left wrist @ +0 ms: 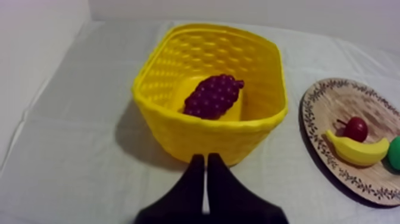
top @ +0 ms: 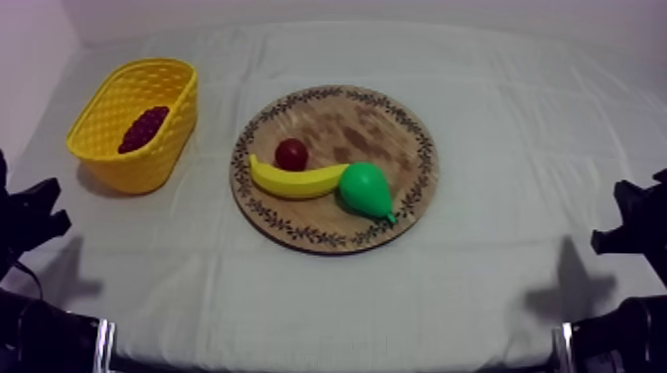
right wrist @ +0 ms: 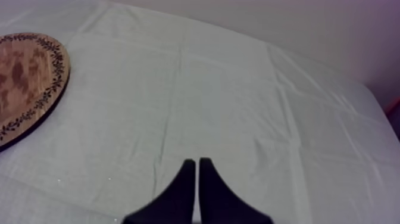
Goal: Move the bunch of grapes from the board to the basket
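Top view: the wooden board (top: 367,124) lies at the table's centre. The yellow basket (top: 164,159) stands well apart from it, at about 10 o'clock from the board. Inside the basket, on its floor, lies the bunch of grapes (top: 145,129). On the board, the small red fruit (top: 292,154) sits at about 9 o'clock from the board's middle. The banana (top: 293,182) is just beside it toward 7 o'clock. The pear (top: 365,188) is at 4 o'clock, its broad end meeting the banana's tip.

Left wrist view: the left gripper (left wrist: 206,158) hovers over the cloth (left wrist: 77,149) just before the basket's near wall. Its jaws are clenched into a narrow wedge, grasping nothing. The grapes rest in the basket beyond, and the board stands beside the basket.

Right wrist view: the right gripper (right wrist: 196,161) is over bare cloth, jaws likewise clenched on nothing, well apart from the board's rim.
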